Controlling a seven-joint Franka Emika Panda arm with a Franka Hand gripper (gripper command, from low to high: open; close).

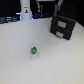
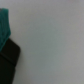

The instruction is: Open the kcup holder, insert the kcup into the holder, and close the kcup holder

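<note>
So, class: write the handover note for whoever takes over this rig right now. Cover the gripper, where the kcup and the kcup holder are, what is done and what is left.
Gripper: visible in both views, and open; nothing shows it holding anything.
The kcup: stands alone on the white table, green top up, near the middle, well apart from the holder.
The kcup holder: black box toward the exterior view's right, far side of the table; its front looks flush, so the tray appears shut.
Done: nothing visible yet.
Left: open the holder, pick up the kcup, put it in a slot, close the holder.
</note>
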